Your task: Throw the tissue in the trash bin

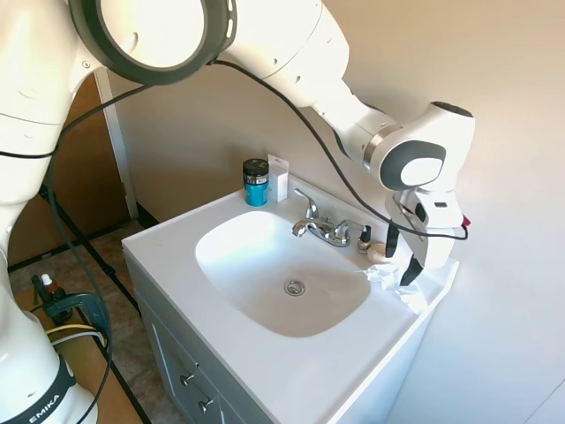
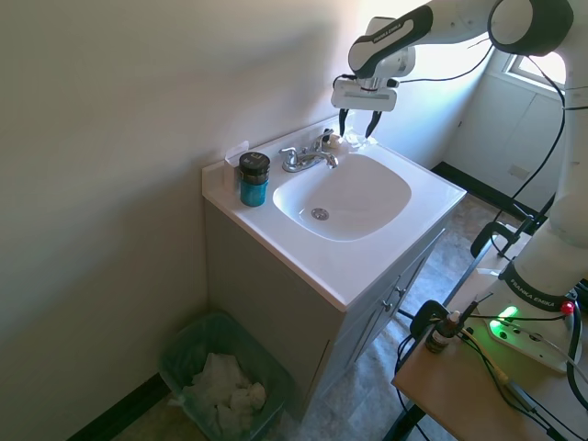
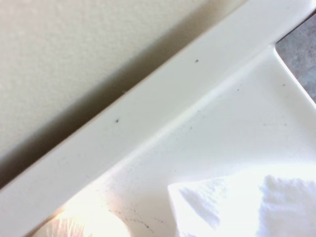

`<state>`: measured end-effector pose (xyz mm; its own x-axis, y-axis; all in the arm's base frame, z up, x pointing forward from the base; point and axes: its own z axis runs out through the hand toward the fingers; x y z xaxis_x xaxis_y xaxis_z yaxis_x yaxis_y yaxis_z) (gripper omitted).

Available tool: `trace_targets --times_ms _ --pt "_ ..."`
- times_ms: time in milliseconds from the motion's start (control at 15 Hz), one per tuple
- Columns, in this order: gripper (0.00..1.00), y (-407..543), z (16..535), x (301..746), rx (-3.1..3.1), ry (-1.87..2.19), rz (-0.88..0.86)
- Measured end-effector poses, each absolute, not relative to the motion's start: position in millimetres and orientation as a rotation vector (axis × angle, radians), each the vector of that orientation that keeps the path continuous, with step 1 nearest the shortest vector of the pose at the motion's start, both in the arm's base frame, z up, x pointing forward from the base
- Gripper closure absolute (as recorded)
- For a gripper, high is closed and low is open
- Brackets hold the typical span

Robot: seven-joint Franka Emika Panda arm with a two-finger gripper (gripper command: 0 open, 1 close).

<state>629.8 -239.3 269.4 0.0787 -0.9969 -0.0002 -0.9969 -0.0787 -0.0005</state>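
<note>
Going left to right from the first outside angle: there's a dark-lidded blue jar [image 1: 256, 182] at the back of the counter [image 1: 168, 243], next to a small white box [image 1: 279, 177] against the wall, then the sink basin [image 1: 281, 269] with the chrome faucet [image 1: 323, 227], a tiny bottle and a round beige object past that, and finally the tissue [image 1: 388, 281], a crumpled white wad sitting on the far back corner of the counter, right by the wall. The claw [image 1: 402, 256] hangs over it with its fingers spread wide, one either side of the wad, holding nothing yet. So I'd say this is the grab step: it looks like it needs to drop the last bit, close on the tissue, lift, then swing all the way across to the trash bin [image 2: 220, 378], which sits on the floor beside the vanity and already has white paper in it. That's a long carry, and a soft wad could slip. Hard to say if the fingertips are touching the tissue or the counter yet; the wrist view only catches a bright, washed-out edge of it, and glare from the window blows out that corner in the other angle.
</note>
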Motion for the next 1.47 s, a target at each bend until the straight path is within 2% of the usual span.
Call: trace_targets --times_ms 400,467,1467 --pt "0.0 -243 257 638 -2.297 2.144 0.03" --pt "1.0 -243 254 638 -2.296 2.146 0.036" --pt "1.0 -241 250 644 -2.262 2.139 0.059"
